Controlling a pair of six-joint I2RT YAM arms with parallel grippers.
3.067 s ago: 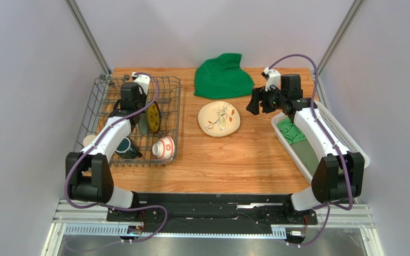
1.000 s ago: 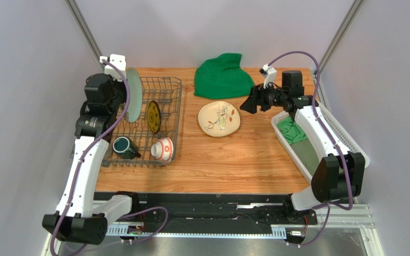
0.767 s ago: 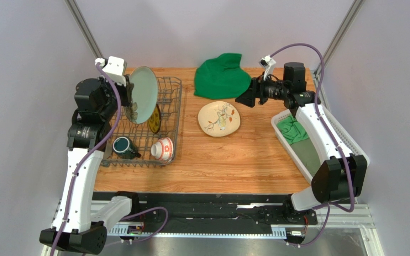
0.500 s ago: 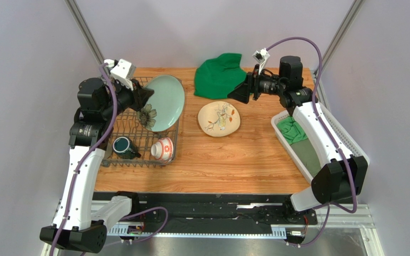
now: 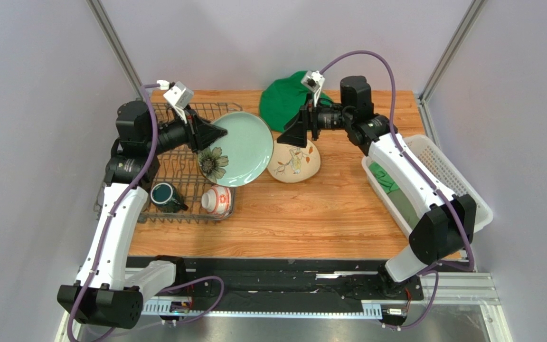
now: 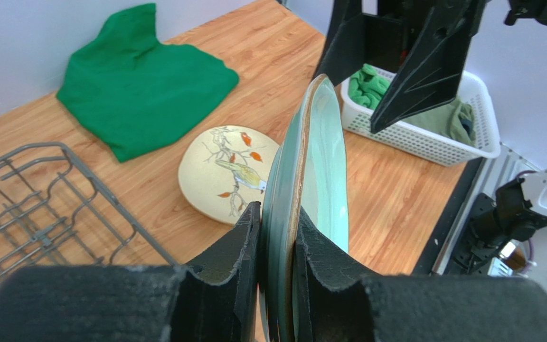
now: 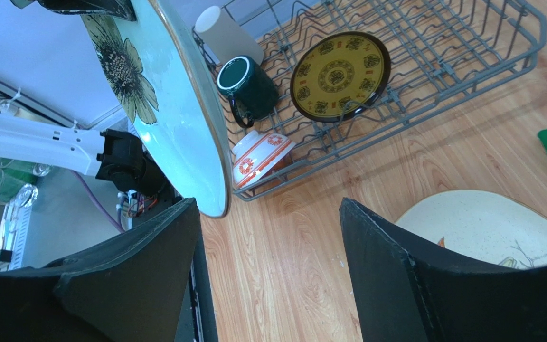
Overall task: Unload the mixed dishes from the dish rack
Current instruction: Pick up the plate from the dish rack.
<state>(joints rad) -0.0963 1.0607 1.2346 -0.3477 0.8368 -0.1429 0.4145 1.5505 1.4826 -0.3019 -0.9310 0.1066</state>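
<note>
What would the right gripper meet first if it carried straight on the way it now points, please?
Probably the rim of the pale green plate, which the left gripper holds: in the right wrist view it lies ahead, between the fingers of the open right gripper, though depth is unclear.

The left arm point(image 5: 116, 221) and the right arm point(image 5: 406, 171) are built alike: long links in smooth white shell, joined by chunky black cylindrical motor housings. Just behind the jaws of each arm sits a small white camera block point(image 5: 178, 93). From there a thick purple cable point(image 5: 358, 52) arcs free of the arm, then follows the links away from the jaws. The jaws are matte black. Their fingers point(image 7: 412, 278) are broad, flat-sided wedges that taper to the tips, with a rough, grainy surface. Seen from the left wrist, the inner faces are scalloped.
</note>
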